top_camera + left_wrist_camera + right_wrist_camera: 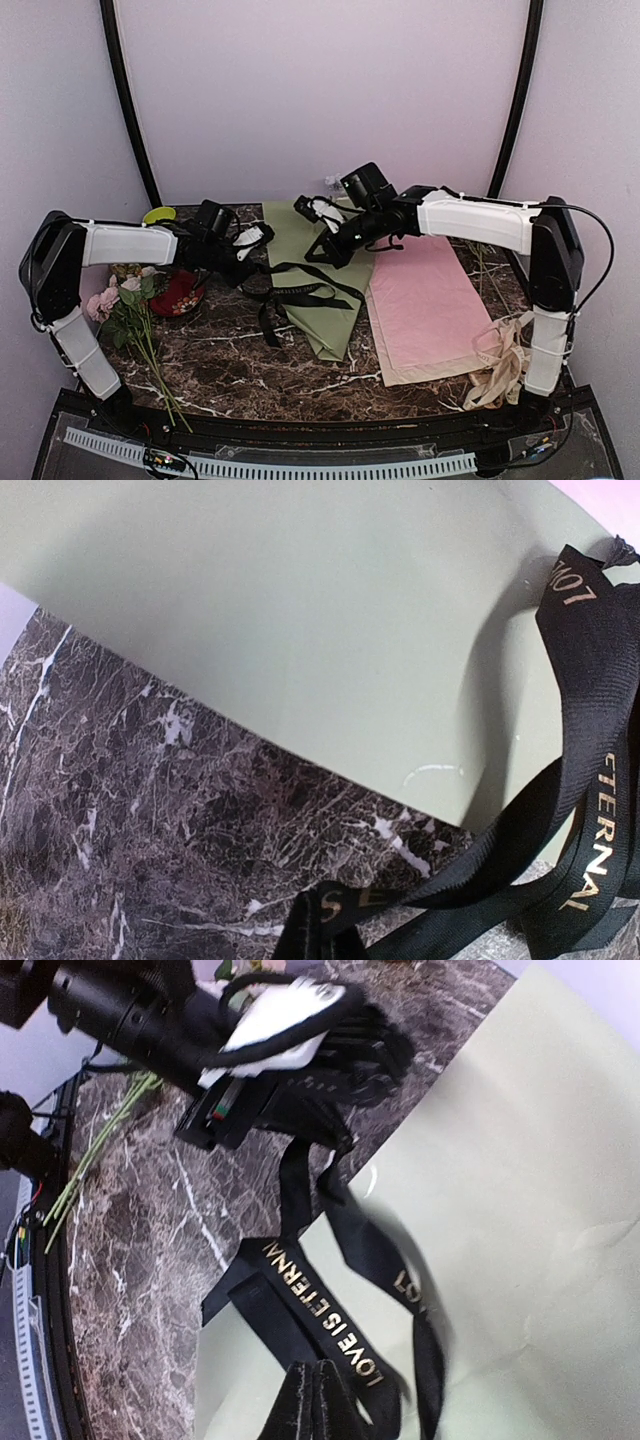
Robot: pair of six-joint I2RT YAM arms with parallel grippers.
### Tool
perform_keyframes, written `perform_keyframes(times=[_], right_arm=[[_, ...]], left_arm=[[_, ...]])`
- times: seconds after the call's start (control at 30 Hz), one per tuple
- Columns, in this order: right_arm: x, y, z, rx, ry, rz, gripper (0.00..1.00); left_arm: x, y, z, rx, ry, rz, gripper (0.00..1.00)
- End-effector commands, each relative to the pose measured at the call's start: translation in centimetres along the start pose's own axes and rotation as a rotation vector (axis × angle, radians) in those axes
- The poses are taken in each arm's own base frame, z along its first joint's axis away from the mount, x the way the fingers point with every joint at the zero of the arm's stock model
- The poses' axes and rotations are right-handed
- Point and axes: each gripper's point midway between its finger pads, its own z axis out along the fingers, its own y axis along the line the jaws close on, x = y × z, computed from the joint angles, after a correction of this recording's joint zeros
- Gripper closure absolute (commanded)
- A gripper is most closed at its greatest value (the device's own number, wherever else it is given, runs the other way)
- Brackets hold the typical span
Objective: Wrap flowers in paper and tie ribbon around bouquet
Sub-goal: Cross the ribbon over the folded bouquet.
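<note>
The left tool (240, 262) pinches and the empty right tool (315, 1397) moves above the narrow woven black ribbon (320, 1322), gold-lettered, draped over matte sage paper (290, 240) on the marbled worktop (230, 362).

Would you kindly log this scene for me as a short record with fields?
paper: sage-green, lying mid-table
ribbon: black, lettered, draped across the paper
left end effector: shut on the ribbon, beside the paper's left edge
right end effector: nearly shut and empty, above the paper
other sheets: pink sheet over tan sheet, right of the paper
</note>
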Motion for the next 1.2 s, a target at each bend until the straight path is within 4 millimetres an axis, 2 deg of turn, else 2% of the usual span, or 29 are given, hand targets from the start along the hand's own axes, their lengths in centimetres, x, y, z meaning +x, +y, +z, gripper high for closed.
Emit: perform_keyframes(times=[0.0,0.1,0.27,0.4,0.53,0.63,0.77,0.93,1.17], right_arm=[[-2.1,-0.9,-0.3,-0.020,-0.112,0.046,0.91],[-0.6,-0.1,1.3,0.023,-0.020,-0.060,0.77],[2.8,-1.2,3.2,0.101,0.188,-0.167,0.62],[4.9,-2.2,3.6,0.141,0.298,-0.207,0.55],[6.7,-2.4,4.4,0.152,0.382,-0.227,0.53],[7.2,-3.3,4.9,0.197,0.410,-0.229,0.57],[6.5,-4.0,4.9,0.239,0.399,-0.222,0.67],[6.5,-4.9,4.5,0.293,0.407,-0.226,0.73],[4.9,-4.1,3.7,0.280,0.358,-0.213,0.98]], left_arm=[[-0.7,0.0,-0.4,0.012,-0.008,0.004,1.00],[-0.7,0.0,-0.4,0.011,-0.008,0.004,1.00],[-0.7,0.0,-0.4,0.016,-0.008,0.004,1.00],[-0.7,-0.1,-0.4,0.020,-0.010,0.003,1.00],[-0.8,-0.2,-0.4,0.029,-0.010,0.002,1.00],[-0.6,-0.3,-0.3,0.031,-0.004,0.002,1.00],[-0.6,-0.3,-0.3,0.032,-0.004,0.003,1.00],[-0.6,-0.3,-0.3,0.032,-0.002,0.006,1.00],[-0.6,-0.4,-0.2,0.035,-0.001,0.005,1.00]])
